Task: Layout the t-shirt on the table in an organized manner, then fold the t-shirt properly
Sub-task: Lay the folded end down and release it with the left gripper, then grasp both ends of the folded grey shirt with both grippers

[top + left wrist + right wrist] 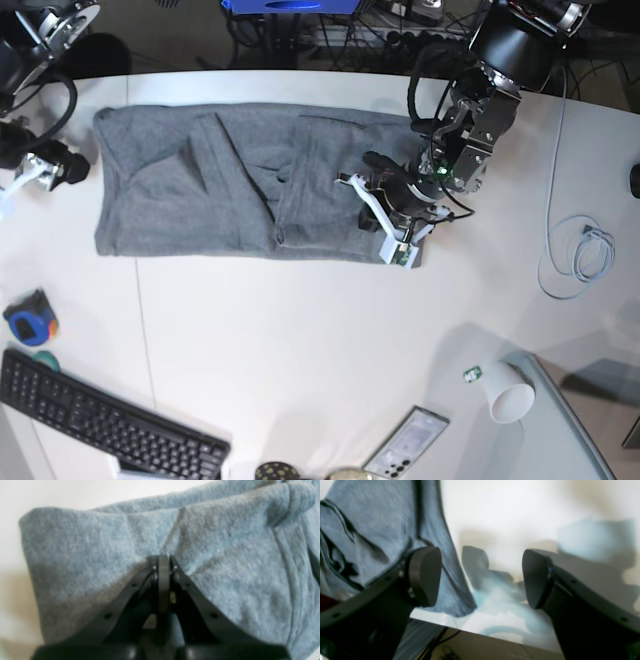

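On the table (300, 330) there is one t-shirt (230, 185), lying flat and partly folded across the far half. At its left end my right gripper (482, 577) has its two fingers wide apart with nothing between them, just beside the cloth. At its right end my left gripper (163, 562) has its fingers pressed together, pinching a fold of the t-shirt.
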